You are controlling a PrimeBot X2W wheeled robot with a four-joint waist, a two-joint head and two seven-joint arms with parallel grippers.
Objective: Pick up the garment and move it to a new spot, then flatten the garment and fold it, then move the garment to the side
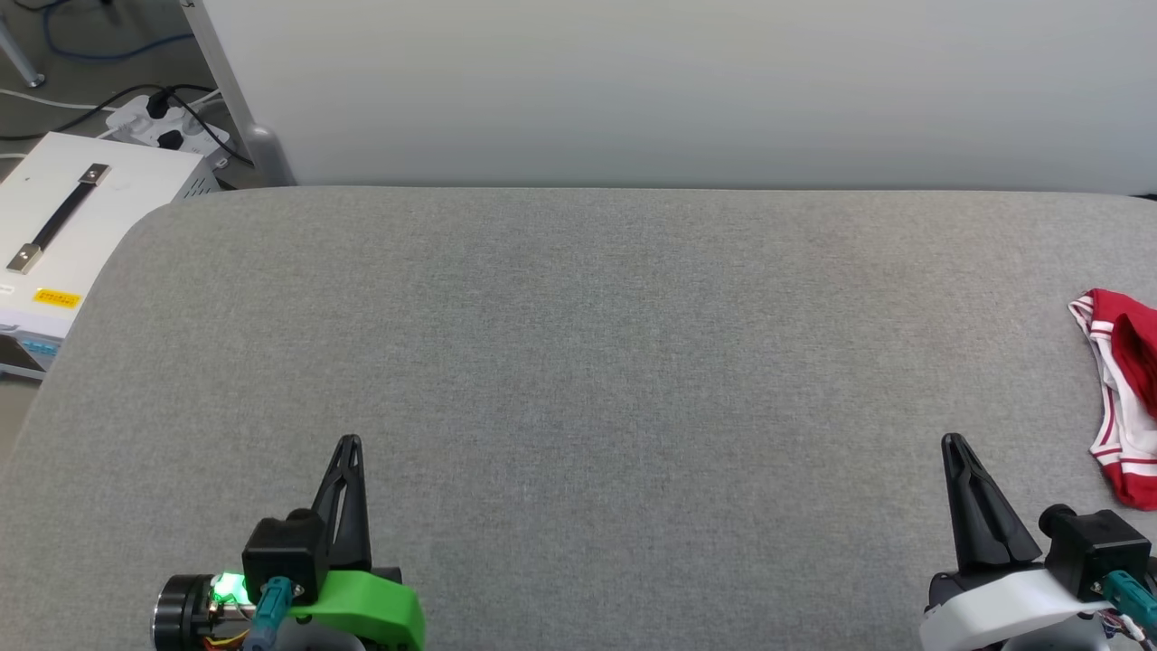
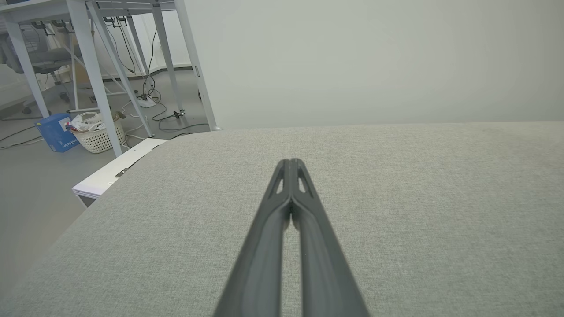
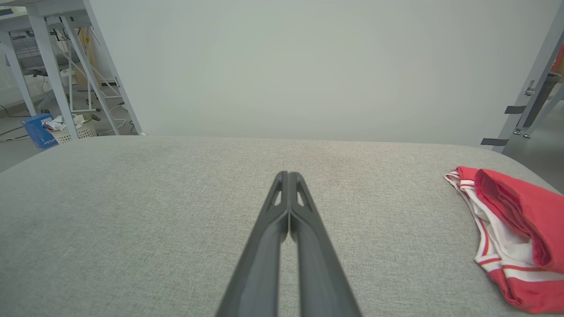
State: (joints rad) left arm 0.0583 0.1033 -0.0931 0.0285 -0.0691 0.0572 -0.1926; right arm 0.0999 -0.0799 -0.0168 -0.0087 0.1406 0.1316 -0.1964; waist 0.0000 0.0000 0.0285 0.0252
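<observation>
Garment (image 1: 1121, 407) lies bunched at the far right edge of the grey padded table (image 1: 578, 344), partly cut off in the head view, red with white striped trim showing. Right gripper (image 1: 954, 445) is low right, fingers pressed together, holding nothing, near the garment but not touching it. Left gripper (image 1: 349, 445) is low left, fingers also closed tight, empty, well apart from the garment. White box (image 1: 63, 208) with a black handle sits off the table's left corner
</observation>
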